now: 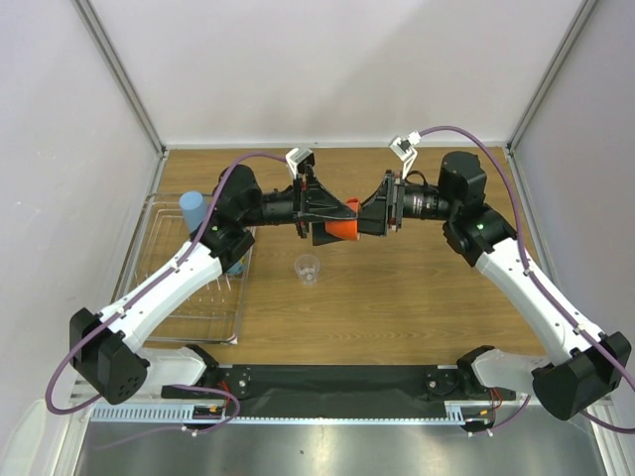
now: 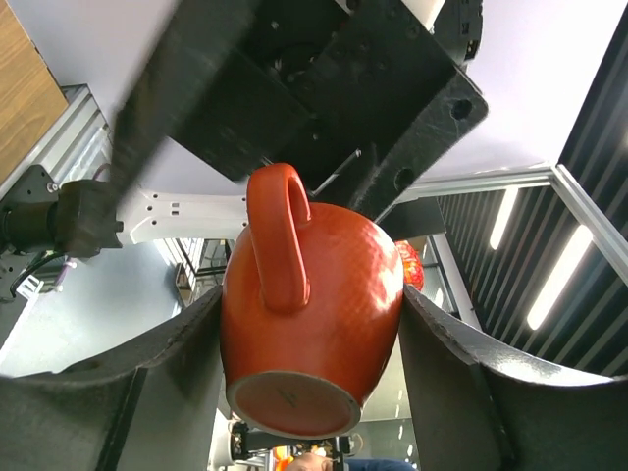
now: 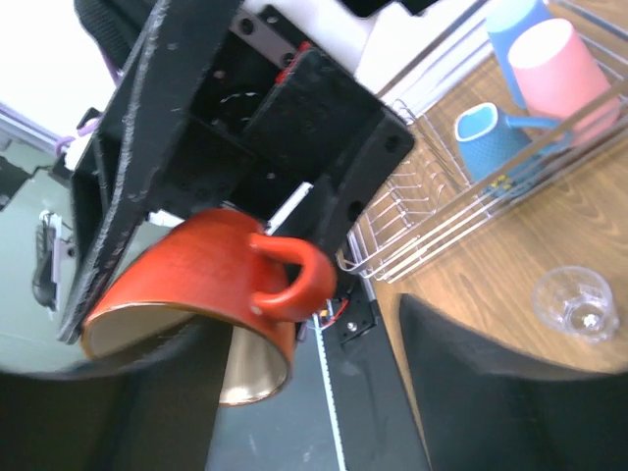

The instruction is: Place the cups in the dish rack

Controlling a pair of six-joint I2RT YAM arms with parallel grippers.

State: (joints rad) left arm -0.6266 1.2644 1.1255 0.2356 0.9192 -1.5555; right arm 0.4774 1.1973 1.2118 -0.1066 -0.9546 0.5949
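Observation:
The small orange handled mug [image 1: 342,230] hangs in the air above the middle of the table, between the two grippers. My left gripper [image 1: 329,230] is shut on it: in the left wrist view both fingers [image 2: 451,392] press the mug's [image 2: 314,314] sides, base toward the camera. My right gripper [image 1: 363,224] is open around the mug [image 3: 196,280]; its right finger [image 3: 491,392] stands well apart from it. The dish rack [image 1: 159,213] lies at the left, holding the light-blue tumbler [image 1: 191,208], the pink tumbler [image 3: 564,64] and the blue-grey mug [image 3: 491,137]. The tiny clear glass [image 1: 308,268] stands on the table.
The wire rack's near edge [image 3: 442,235] lies below the left arm's forearm [image 1: 179,273]. White walls close in the table at the back and sides. Both arm bases sit on the black strip [image 1: 337,382] at the near edge.

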